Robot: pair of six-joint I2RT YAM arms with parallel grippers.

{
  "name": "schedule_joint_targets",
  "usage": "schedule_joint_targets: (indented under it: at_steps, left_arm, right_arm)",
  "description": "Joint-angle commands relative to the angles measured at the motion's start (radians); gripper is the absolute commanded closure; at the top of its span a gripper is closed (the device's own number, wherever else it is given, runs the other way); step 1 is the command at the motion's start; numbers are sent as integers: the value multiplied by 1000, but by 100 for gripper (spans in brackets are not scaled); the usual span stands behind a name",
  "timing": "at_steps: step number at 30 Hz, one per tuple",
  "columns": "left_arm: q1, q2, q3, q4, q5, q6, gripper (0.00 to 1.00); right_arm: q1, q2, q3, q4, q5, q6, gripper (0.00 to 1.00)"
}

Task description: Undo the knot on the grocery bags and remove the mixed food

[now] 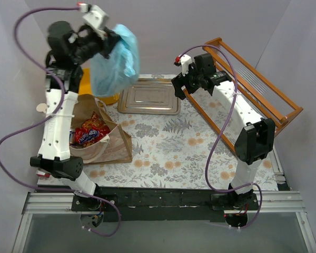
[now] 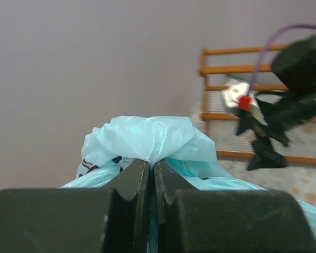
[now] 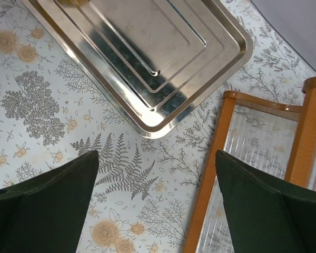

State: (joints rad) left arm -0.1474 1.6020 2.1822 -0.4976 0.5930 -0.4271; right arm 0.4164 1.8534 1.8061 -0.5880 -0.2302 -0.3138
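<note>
On the table [image 1: 168,153] we see the paper bag [image 1: 113,145] left, the tray [image 1: 149,99] at back, the rack [image 1: 263,89] right; the plastic bag [image 1: 116,60] hangs above.

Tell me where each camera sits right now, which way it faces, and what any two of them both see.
Top external: above and behind the bases, looking down on the table; both arms show, left gripper high, pinching the blue bag.
Left wrist: on the left arm, facing roughly level toward the wall; its shut fingers below, the right arm beyond.
Right wrist: facing down at the metal tray and wooden rack; its open fingers at the bottom corners.
Shared: all three views catch the rack.
</note>
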Motion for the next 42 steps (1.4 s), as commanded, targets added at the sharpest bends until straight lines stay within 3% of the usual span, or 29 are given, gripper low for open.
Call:
schedule_joint_targets:
  at_steps: [1, 7, 12, 24, 30, 33, 38, 39, 40, 41, 42]
  left_arm:
    - [-168, 70, -27, -111, 62, 24, 100]
    - [-268, 93, -267, -156, 119, 45, 100]
    - [-348, 150, -366, -167, 117, 224, 100]
    - [-368, 150, -544, -47, 215, 82, 100]
    - [-402, 73, -660, 27, 260, 18, 100]
    - [-409, 87, -625, 51, 240, -12, 100]
    - [-438, 104, -556, 2, 215, -62, 98]
    - [-445, 95, -600, 2, 200, -47, 92]
    - [-461, 70, -625, -15, 168, -30, 78]
    - [-469, 55, -645, -30, 144, -18, 57]
    - [-475, 38, -679, -41, 113, -15, 24]
  right_arm:
    - [-14, -103, 58, 7, -8, 33, 2]
    - [-21, -220, -26, 20, 35, 15, 2]
    - [-28, -322, -125, 24, 115, -24, 2]
    - [-33, -465, -339, -19, 101, -53, 2]
    - [-33, -464, -326, -76, 140, -134, 2]
    - [-33, -476, -315, -82, 117, -117, 2]
    - [-31, -529, -428, -69, -81, -90, 2]
    - [-33, -560, -470, -53, -115, -103, 3]
    - [-31, -574, -543, -29, -133, -111, 3]
    - [-31, -594, -560, 0, -135, -105, 3]
    - [-31, -599, -565, 2, -132, -96, 2]
